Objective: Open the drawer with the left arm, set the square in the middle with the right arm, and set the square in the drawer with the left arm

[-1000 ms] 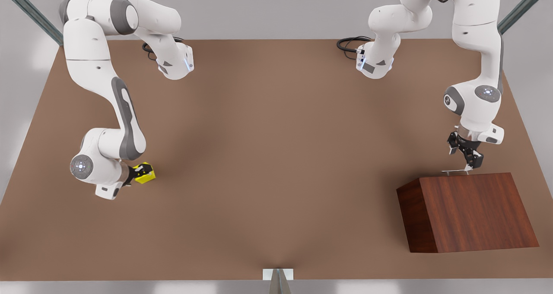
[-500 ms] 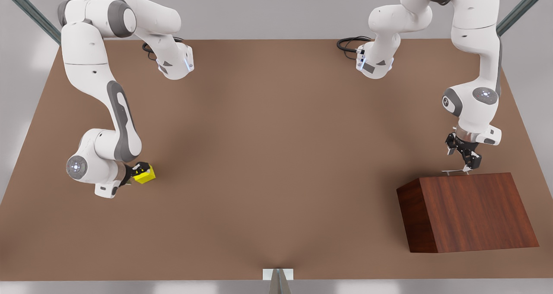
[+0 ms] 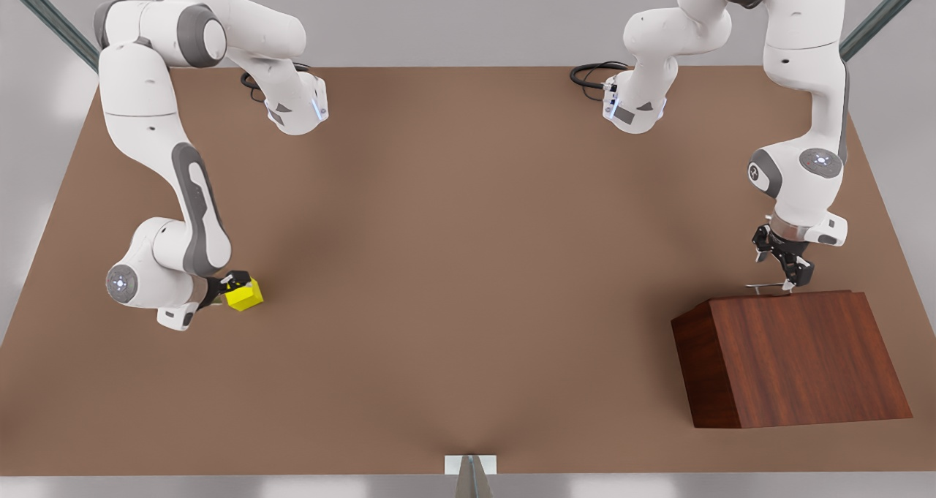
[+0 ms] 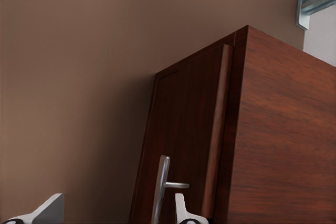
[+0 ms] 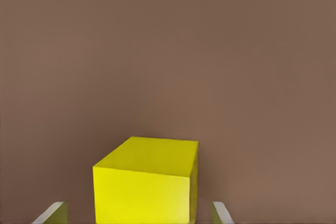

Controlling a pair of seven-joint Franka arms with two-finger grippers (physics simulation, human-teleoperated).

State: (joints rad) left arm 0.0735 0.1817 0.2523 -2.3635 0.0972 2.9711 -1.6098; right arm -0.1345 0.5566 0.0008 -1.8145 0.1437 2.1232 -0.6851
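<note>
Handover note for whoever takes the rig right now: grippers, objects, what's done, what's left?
Left gripper: open, fingers either side of the silver bar handle, not closed on it.
Right gripper: open, straddling the yellow cube, gaps on both sides.
Cube sits on the table at the front view's left; the drawer is slightly pulled out.
Done: both arms positioned.
Left: grip and open the drawer, move the cube to the middle, then into the drawer.
</note>
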